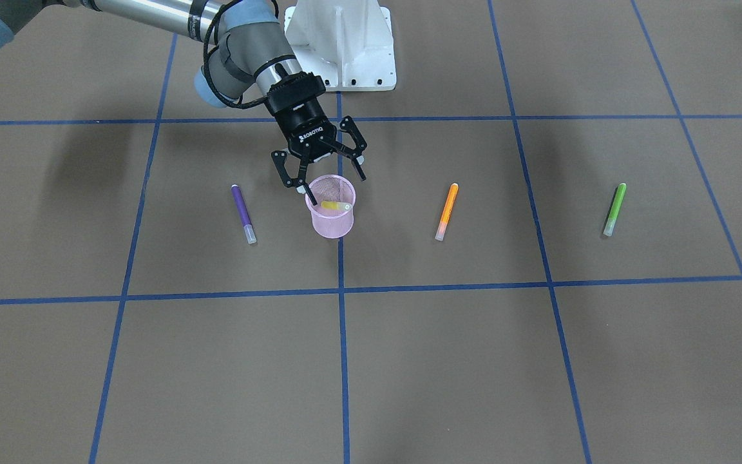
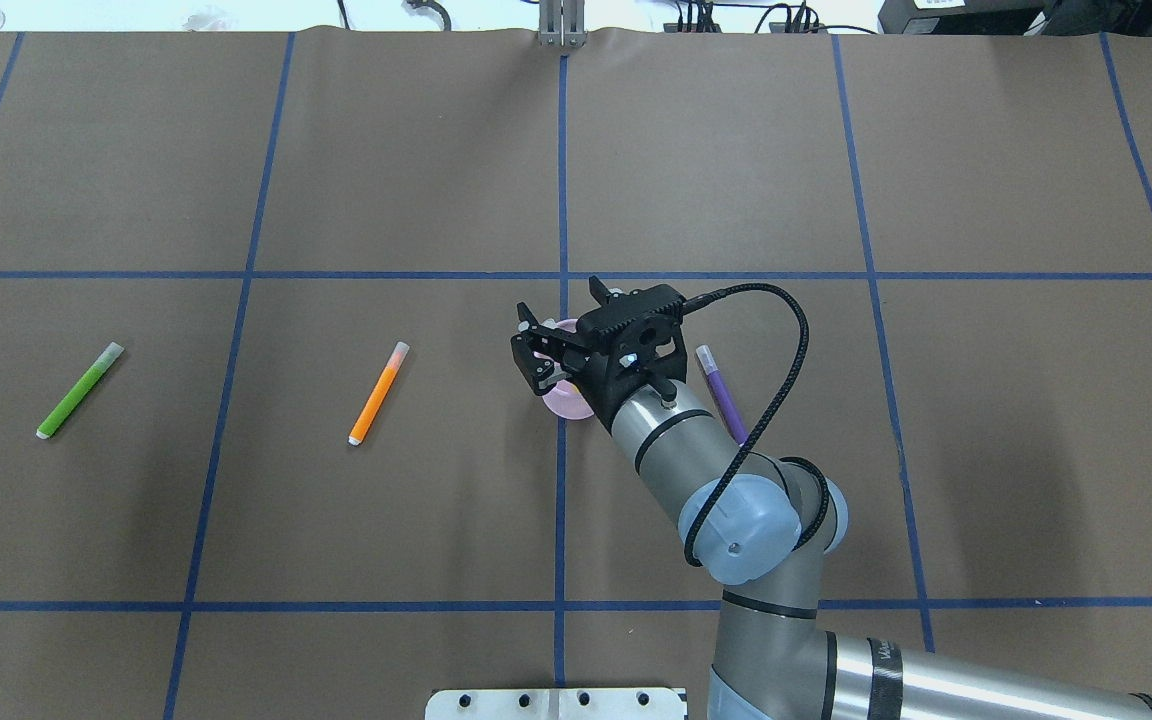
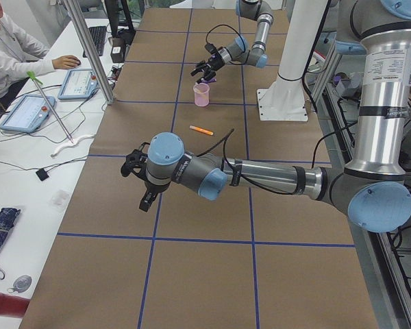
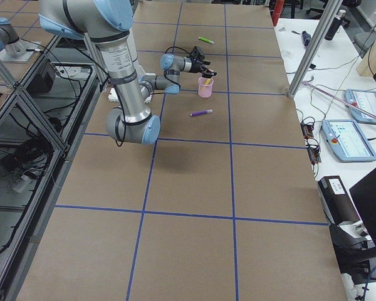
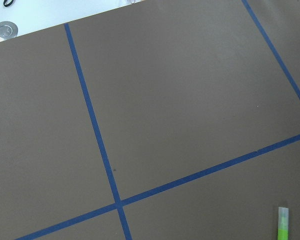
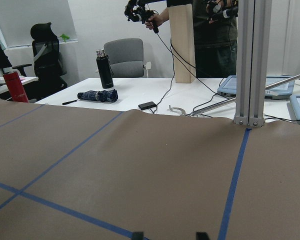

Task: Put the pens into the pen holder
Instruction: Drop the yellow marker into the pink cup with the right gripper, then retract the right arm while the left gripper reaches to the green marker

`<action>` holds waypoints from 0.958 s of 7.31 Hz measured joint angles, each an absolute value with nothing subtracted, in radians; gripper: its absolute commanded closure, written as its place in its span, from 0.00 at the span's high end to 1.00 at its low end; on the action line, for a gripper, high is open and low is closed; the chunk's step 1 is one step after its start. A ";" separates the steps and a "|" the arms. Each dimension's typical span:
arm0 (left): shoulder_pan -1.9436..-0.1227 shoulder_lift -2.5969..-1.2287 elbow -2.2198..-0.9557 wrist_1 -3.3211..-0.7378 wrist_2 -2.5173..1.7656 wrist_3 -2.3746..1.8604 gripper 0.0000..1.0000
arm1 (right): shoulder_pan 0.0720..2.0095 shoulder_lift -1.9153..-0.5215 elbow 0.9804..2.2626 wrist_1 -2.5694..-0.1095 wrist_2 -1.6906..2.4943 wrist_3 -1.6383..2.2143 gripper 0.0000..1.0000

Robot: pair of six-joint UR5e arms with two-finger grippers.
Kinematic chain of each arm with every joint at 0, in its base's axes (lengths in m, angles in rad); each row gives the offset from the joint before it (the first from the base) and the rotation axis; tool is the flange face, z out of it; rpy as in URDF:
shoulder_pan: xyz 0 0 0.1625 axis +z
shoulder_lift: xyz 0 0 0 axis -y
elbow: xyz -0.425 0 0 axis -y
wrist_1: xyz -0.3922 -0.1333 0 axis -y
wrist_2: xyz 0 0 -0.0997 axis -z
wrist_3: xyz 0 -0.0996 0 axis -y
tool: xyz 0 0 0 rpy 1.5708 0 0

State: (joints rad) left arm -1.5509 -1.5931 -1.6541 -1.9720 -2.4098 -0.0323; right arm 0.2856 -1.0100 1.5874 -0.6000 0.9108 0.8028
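Note:
The pink mesh pen holder (image 1: 332,216) stands near the table's middle, with the yellow pen (image 1: 336,205) tilted inside it. My right gripper (image 1: 335,183) hangs just over its rim, open and empty; it also shows in the overhead view (image 2: 556,340). The purple pen (image 1: 243,213) lies beside the holder on my right. The orange pen (image 1: 447,211) and the green pen (image 1: 615,209) lie further out on my left. My left gripper (image 3: 138,181) shows only in the exterior left view, low over bare paper; it is open. The green pen's cap (image 5: 283,214) shows in the left wrist view.
The white robot base (image 1: 342,45) stands behind the holder. Blue tape lines grid the brown table paper. An operators' desk with tablets (image 3: 27,113) and metal posts (image 3: 89,51) runs along the table's far edge.

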 measured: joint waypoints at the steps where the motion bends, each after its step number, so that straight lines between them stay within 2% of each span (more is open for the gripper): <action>1: -1.550 -1.590 -1.651 -2.010 -2.410 -0.031 1.00 | 0.321 -1.009 1.638 -0.718 0.965 0.840 0.98; 3: -1.530 -1.571 -1.618 -2.146 -2.410 -0.040 1.00 | 0.451 -1.009 1.743 -0.989 1.211 0.932 0.98; 7: -1.344 -1.567 -1.594 -2.215 -2.388 -0.230 1.00 | 0.796 -1.019 1.786 -1.339 1.838 0.930 0.99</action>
